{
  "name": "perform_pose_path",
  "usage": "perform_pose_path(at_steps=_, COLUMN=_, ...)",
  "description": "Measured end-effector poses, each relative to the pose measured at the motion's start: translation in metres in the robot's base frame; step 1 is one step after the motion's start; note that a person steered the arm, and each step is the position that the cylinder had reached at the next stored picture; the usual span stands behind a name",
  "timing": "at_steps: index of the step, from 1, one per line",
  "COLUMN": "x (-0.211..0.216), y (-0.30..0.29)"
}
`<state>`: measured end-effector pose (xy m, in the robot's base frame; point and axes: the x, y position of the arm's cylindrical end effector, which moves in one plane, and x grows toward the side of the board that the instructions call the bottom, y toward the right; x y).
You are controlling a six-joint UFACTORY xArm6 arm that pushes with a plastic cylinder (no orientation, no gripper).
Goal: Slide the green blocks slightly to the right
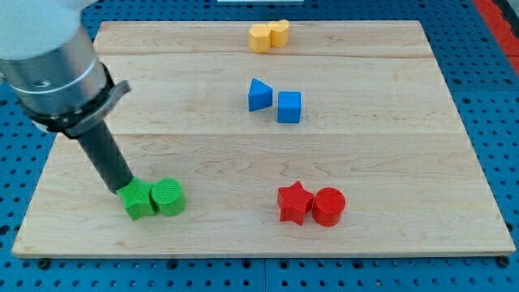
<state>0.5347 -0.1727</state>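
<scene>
Now my tip (121, 189) stands at the view's lower left part of the tabletop (389, 154), and it touches the upper left side of the green star block (139, 200). I have no hand at all, only the straight dark rod, so nothing is open, closed or gripping; the rod leans up to the view's left into the grey arm body.

Just to the right of the green star block is the green cylinder (169, 196), and the two green blocks touch each other. Both lie near the view's bottom edge of the board.

Further to the view's right, on about the same line, the red star block (294, 203) and the red cylinder (328, 206) sit side by side, touching. They are well apart from the green pair.

Higher up, near the middle, a blue triangle block (259, 95) is just beside a blue cube (289, 107). At the view's top edge two yellow blocks (268, 36) stand pressed together; their shapes I cannot tell clearly.
</scene>
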Motion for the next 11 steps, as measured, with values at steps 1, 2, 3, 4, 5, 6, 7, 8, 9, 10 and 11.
perform_pose_path(at_steps=1, x=0.003, y=0.002)
perform_pose_path(at_steps=2, x=-0.001, y=-0.01)
perform_pose_path(at_steps=3, x=-0.003, y=-0.053)
perform_pose_path(at_steps=4, x=0.008, y=-0.078)
perform_pose_path(at_steps=5, x=0.024, y=-0.084)
perform_pose_path(at_steps=6, x=0.028, y=-0.081)
perform_pose_path(at_steps=7, x=0.037, y=-0.064)
perform_pose_path(at_steps=8, x=0.037, y=-0.051)
perform_pose_path(at_steps=9, x=0.031, y=-0.03)
perform_pose_path(at_steps=10, x=0.026, y=-0.009)
perform_pose_path(at_steps=11, x=0.02, y=0.014)
